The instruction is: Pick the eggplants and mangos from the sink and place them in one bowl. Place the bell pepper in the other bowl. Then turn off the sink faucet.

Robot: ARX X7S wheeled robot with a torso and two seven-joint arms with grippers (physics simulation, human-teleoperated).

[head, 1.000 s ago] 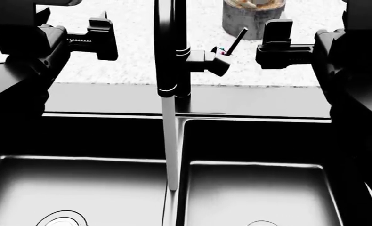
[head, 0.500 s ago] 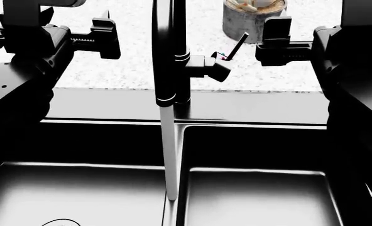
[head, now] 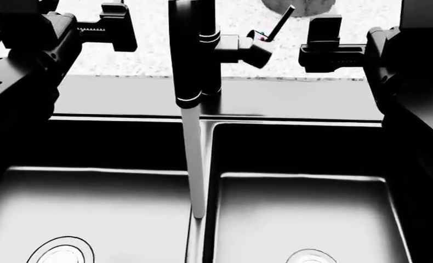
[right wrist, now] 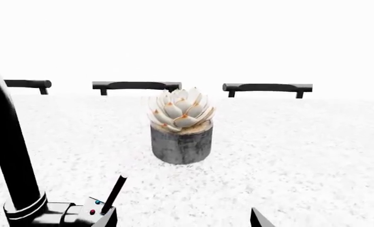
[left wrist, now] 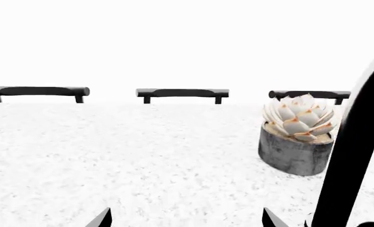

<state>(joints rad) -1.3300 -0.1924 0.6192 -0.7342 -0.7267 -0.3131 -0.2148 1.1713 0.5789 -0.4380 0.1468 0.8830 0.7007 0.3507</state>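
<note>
The black double-basin sink (head: 297, 148) fills the head view, with a silver drain in each basin, and both basins look empty. The sink faucet (head: 191, 49) stands at the centre divider, and a stream of water (head: 194, 164) runs from it. Its side handle (head: 249, 48) carries a thin lever (head: 279, 24). My left gripper (head: 118, 27) is over the counter left of the faucet, and its wrist view (left wrist: 185, 218) shows it open and empty. My right gripper (head: 323, 38) is just right of the handle, and its wrist view (right wrist: 182, 218) shows it open with the handle (right wrist: 86, 213) beside one fingertip. Eggplant, mango, bell pepper and bowls are out of view.
A succulent in a grey pot (right wrist: 181, 142) stands on the white speckled counter behind the faucet. It also shows in the left wrist view (left wrist: 296, 151) and at the top edge of the head view (head: 297, 5). Black cabinet handles (right wrist: 136, 86) line the back wall.
The head view has tilted down: faucet, counter edge and both grippers sit higher in the picture and both drains now show. Water keeps running.
</note>
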